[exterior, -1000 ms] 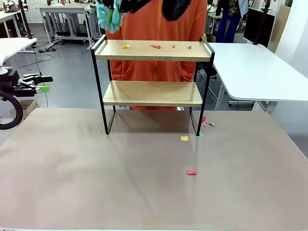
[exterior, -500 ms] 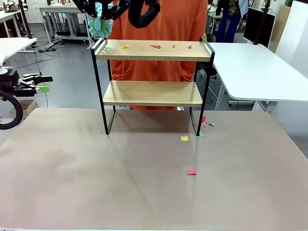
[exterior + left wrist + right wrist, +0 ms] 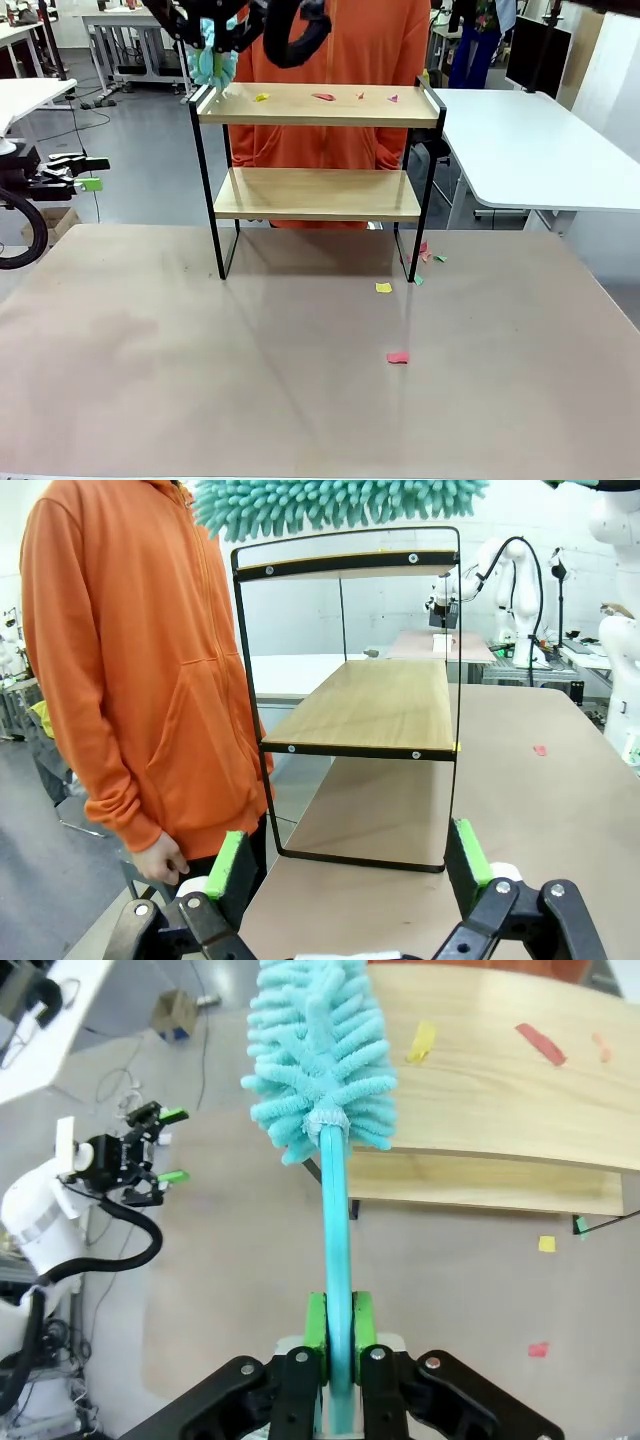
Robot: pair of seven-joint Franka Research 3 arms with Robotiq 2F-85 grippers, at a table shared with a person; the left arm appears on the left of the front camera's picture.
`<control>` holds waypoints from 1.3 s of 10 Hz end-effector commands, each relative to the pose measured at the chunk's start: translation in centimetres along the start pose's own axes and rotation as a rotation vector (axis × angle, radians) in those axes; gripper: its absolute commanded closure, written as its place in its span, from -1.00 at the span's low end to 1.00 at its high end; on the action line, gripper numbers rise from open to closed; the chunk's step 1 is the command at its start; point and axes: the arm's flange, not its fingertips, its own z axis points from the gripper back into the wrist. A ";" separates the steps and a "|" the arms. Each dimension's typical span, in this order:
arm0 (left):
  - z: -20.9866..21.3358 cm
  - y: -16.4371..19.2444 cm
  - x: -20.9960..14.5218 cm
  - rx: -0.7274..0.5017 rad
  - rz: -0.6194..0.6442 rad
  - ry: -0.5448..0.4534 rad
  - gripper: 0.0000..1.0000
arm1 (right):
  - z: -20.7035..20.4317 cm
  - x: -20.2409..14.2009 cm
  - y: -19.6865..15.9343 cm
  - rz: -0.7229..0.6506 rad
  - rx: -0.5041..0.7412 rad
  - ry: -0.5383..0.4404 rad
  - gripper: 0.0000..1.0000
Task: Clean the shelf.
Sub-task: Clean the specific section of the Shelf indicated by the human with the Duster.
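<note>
Table [image 3: 300,400]: broad and brown, well below the right gripper, ahead of the left one.

Person [image 3: 340,60]: orange hoodie, stands close behind the shelf, on the far side of it from both grippers. One hand [image 3: 160,860] hangs low, off to the side of the left gripper's fingers.

Shelf [image 3: 318,150]: stands upright on the table's far half. Its left end lies just under the right gripper's tool. In the left wrist view it stands end-on ahead of the left gripper, apart from it.

Duster [image 3: 322,1055]: teal and fluffy on a teal handle. The head reaches out past the right gripper's fingers and hangs over the left end of the top board. Contact with the rail: cannot tell.

Right gripper [image 3: 338,1325]: jaws narrow, green pads clamped on the duster handle, high above the shelf's left end.

Left gripper [image 3: 348,852]: jaws spread wide, nothing between them, off the table's left edge and level with the lower board.

Scraps: on the top board, beyond the duster head, lie a yellow scrap [image 3: 261,97], a red scrap [image 3: 323,97] and two tiny bits [image 3: 393,98]. More paper [image 3: 398,357] lies on the table near the shelf's right leg.

Progress, as judged: the top board is not yet swept, so the pass toward the right end remains. The lower board looks bare.
</note>
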 end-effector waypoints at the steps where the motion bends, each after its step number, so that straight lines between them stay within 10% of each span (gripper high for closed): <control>1: 0.0 -0.2 0.3 0.009 -0.011 -0.001 -1.00 | -0.9 2.0 3.5 -0.054 -0.058 -0.009 0.74; 13: 0.0 -0.2 0.3 0.009 -0.011 -0.001 -1.00 | -4.3 1.7 2.3 -0.056 -0.066 0.077 0.74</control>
